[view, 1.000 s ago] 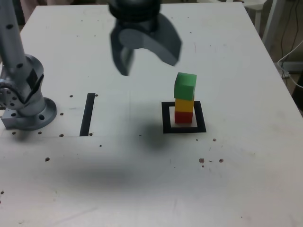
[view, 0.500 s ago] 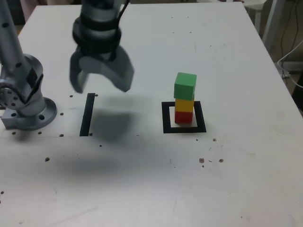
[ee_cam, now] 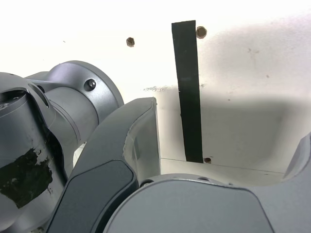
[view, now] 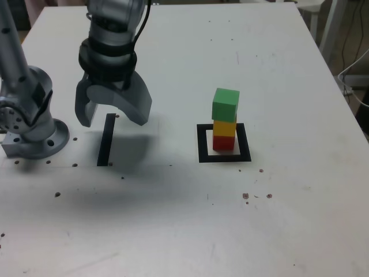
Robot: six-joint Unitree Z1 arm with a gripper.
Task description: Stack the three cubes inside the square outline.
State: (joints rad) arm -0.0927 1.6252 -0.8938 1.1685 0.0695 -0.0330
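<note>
- Stack status: green cube [view: 225,104] sits on yellow cube [view: 224,127], which sits on red cube [view: 223,142], all inside the square outline [view: 224,156] on the bench [view: 288,219].
- Green cube looks slightly twisted against the two below; tower upright.
- Claw [view: 110,109] hangs released and empty over the black strip [view: 106,140], well apart from the stack, towards the exterior view's left.
- Judgement: stacking appears done. Any parking move should stay clear of the tower, descend slowly, and avoid jolting the bench.

My dark grey matt plastic gripper [view: 111,117] on a brushed silver metal arm base [view: 31,124]. White matt tabletop [view: 173,219], scuffed and speckled. Matt green cube [view: 225,104], smooth-faced. Flat black tape strip [ee_cam: 187,87].
</note>
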